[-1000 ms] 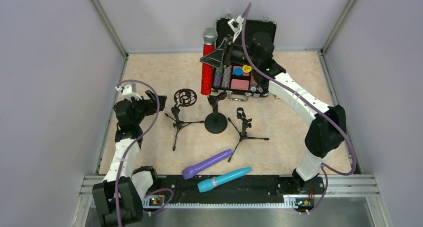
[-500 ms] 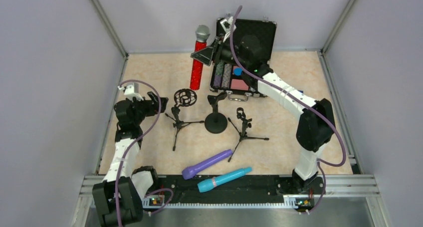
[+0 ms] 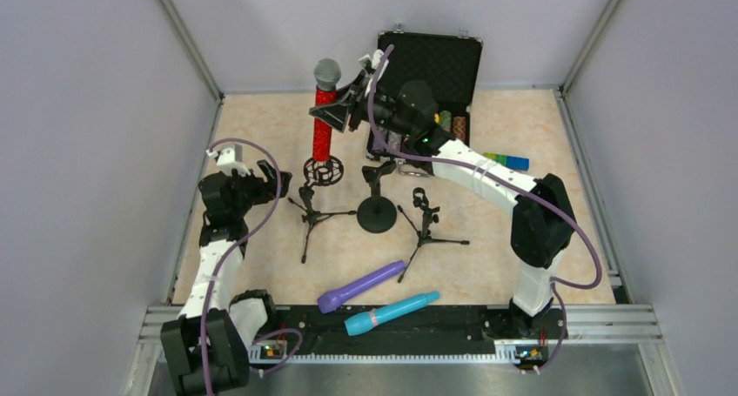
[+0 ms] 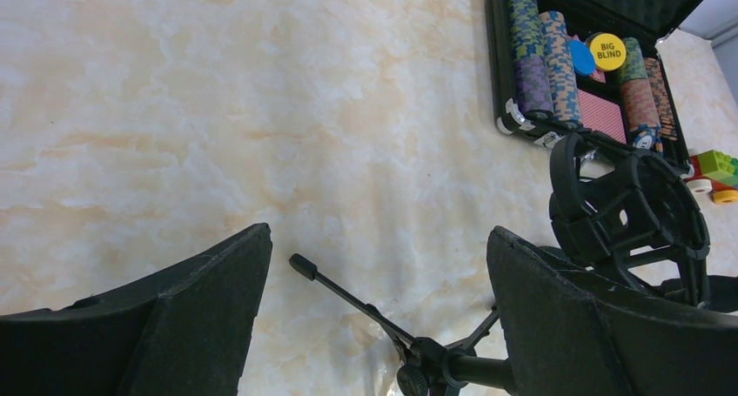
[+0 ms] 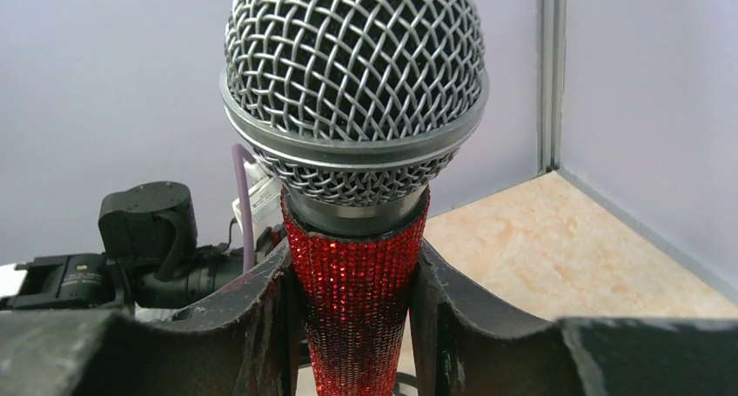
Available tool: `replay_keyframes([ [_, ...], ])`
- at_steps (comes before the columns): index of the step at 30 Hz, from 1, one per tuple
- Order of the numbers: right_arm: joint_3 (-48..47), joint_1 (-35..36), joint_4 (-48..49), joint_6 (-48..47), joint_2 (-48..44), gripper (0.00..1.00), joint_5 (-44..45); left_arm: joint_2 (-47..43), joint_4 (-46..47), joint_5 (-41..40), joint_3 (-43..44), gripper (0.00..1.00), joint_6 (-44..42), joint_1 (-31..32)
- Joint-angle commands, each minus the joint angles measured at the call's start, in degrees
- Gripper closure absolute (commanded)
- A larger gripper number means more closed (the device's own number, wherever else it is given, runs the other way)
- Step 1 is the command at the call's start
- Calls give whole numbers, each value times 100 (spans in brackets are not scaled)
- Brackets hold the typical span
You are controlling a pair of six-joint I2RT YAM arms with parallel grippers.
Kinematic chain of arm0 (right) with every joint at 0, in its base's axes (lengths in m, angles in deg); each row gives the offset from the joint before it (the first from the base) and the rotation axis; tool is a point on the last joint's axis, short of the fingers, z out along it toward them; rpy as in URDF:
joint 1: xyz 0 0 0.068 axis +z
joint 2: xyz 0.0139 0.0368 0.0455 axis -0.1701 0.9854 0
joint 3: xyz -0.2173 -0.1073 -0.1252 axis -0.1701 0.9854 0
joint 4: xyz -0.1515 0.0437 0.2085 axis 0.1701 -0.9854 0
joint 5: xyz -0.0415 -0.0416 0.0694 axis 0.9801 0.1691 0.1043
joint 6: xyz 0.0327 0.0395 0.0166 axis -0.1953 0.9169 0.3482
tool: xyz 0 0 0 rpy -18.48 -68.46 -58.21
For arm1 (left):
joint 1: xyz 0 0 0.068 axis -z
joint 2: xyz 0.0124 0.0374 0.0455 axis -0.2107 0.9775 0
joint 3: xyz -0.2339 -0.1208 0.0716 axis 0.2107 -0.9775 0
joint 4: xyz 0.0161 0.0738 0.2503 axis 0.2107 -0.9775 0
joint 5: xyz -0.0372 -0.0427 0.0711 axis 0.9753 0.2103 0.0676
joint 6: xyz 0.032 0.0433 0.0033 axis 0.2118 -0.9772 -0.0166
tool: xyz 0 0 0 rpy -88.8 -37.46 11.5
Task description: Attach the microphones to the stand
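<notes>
Right claw (image 5: pixel 357 326) clamps the red microphone (image 5: pixel 352 109) — upright between its fingers (image 5: pixel 252 313).

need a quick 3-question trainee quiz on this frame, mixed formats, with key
1. True or false: the left gripper is shut on a microphone.
2. The red microphone in the right gripper is: A) upright, head up; B) horizontal; C) head down.
3. Which microphones lie on the table?

Key:
1. False: it is open and holds nothing.
2. A.
3. The purple microphone and the turquoise microphone.
</notes>
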Motion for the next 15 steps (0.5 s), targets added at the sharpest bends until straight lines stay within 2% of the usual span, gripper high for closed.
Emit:
replay_keyframes([
  [1,-69,182,627,-714,111,100,6,-50,-11,-110,266,3,-168,-30],
  [15,625,295,1153,-1098,169,100,505,-66,-46,-121,275,3,-205,-23],
])
